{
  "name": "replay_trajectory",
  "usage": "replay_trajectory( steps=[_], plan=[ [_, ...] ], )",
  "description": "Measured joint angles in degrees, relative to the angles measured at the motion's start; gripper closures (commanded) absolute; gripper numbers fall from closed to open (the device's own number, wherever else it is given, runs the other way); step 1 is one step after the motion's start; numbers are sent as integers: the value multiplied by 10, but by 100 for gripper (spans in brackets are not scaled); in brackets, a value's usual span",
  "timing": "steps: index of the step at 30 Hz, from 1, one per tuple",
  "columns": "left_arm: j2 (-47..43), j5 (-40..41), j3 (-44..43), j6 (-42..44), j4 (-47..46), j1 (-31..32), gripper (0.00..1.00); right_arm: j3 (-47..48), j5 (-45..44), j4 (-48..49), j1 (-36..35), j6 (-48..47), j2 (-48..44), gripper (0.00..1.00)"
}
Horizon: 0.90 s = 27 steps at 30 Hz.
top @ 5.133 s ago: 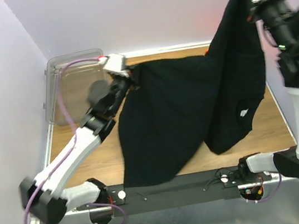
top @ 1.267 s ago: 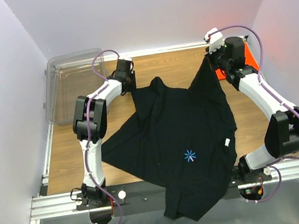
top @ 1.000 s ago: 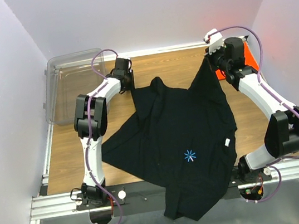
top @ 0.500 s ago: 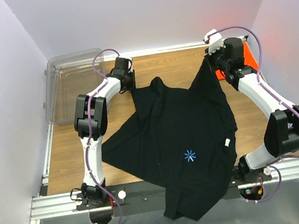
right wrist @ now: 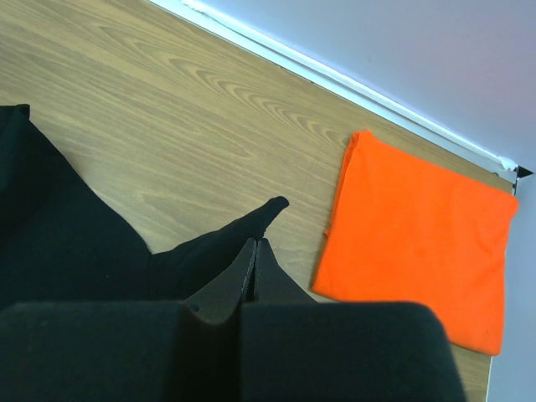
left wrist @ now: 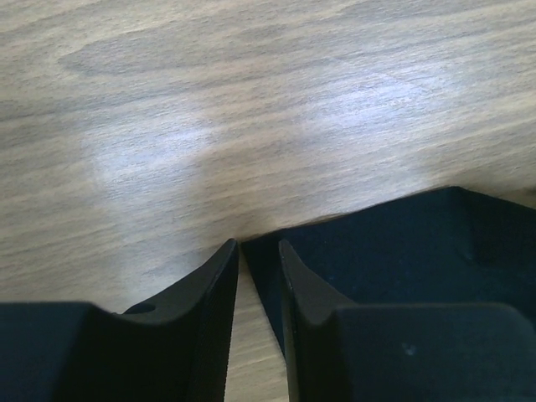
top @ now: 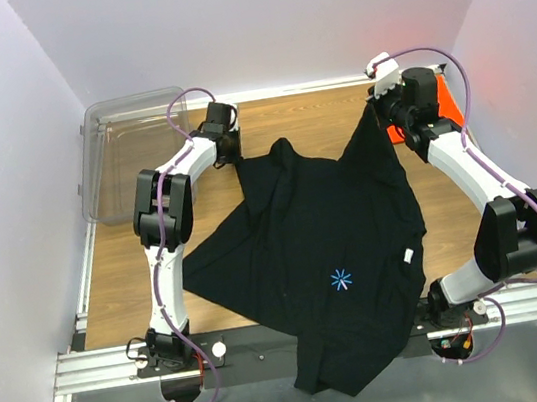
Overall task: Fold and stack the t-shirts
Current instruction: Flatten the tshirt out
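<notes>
Wooden table (top: pixel 318 123), black t-shirt (top: pixel 322 223) unmoved; left tool (left wrist: pixel 258 244) closing, unclamped; right tool (right wrist: pixel 255 243) tight on it

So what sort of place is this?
Probably a robot test cell: a left arm and right arm bolted to a wooden table, plain walls around, and a black shirt for practice.

pale lilac walls (top: pixel 252 21) on three sides; wooden tabletop (top: pixel 128 273); metal rail (top: pixel 101 367) along near edge.

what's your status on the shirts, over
Left gripper slightly open at a corner of the black t-shirt. Right gripper shut on its far edge. Orange t-shirt folded, far right. Clear bin off left, not in the way.
</notes>
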State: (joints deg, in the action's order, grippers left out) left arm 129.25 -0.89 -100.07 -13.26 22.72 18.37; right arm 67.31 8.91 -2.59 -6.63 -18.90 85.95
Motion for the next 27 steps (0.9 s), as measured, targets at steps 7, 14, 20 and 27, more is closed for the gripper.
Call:
replay_trajectory(
  steps=[7,14,20,27],
  plan=[
    [2,0,-4,2,8,2,80,0,0,0,0,0,0,99],
    [4,1,-9,5,12,13,100,0,0,0,0,0,0,99],
    [0,25,-10,6,23,17,100,0,0,0,0,0,0,99],
    [-77,50,33,7,40,17,100,0,0,0,0,-3,0,99]
  ],
)
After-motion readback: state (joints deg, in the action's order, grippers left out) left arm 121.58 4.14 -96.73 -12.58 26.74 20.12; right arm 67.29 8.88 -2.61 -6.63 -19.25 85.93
